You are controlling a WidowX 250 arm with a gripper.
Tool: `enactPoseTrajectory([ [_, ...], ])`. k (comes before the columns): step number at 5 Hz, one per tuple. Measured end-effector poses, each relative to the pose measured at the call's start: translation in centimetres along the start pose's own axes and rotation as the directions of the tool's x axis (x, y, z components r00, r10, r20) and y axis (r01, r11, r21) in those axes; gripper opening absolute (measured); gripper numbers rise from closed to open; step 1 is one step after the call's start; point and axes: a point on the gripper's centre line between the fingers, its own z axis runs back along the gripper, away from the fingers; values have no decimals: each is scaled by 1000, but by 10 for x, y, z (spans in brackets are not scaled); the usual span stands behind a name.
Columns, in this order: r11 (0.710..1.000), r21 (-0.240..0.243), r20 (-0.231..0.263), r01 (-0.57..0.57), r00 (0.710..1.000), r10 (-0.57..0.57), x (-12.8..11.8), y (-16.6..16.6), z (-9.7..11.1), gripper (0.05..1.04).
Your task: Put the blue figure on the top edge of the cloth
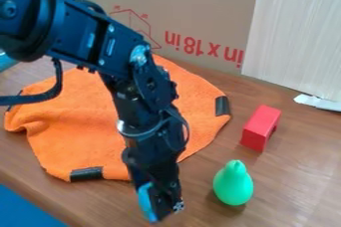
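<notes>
The black gripper (pixel 162 205) hangs low over the brown table, in front of the cloth's lower right part. A narrow blue piece (pixel 146 202), seemingly the blue figure, shows along the gripper's left side at its lower end; the rest is hidden behind the gripper, and whether it is held cannot be told. The orange cloth (pixel 73 116) lies rumpled across the left and middle of the table, with dark clips or patches on its edges. The arm covers part of its middle, and its top edge runs near the cardboard.
A green pear-shaped object (pixel 233 186) stands right of the gripper. Behind it lies a red block (pixel 259 127). A cardboard wall (pixel 200 2) and a pale panel (pixel 293 42) close off the back, with a white scrap (pixel 318 102) by the panel. Something blue (pixel 23 208) fills the lower left corner.
</notes>
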Motion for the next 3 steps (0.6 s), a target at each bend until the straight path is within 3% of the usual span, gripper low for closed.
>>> enactPoseTrajectory([
  [1, 999, -33, 1, -20, 1000, 20, -2, -3, 10, 1009],
  [2, 997, -56, 61, -48, 997, 51, -2, 0, 34, 1005],
  [3, 997, -17, 152, -76, 985, 78, -5, 15, 75, 1001],
])
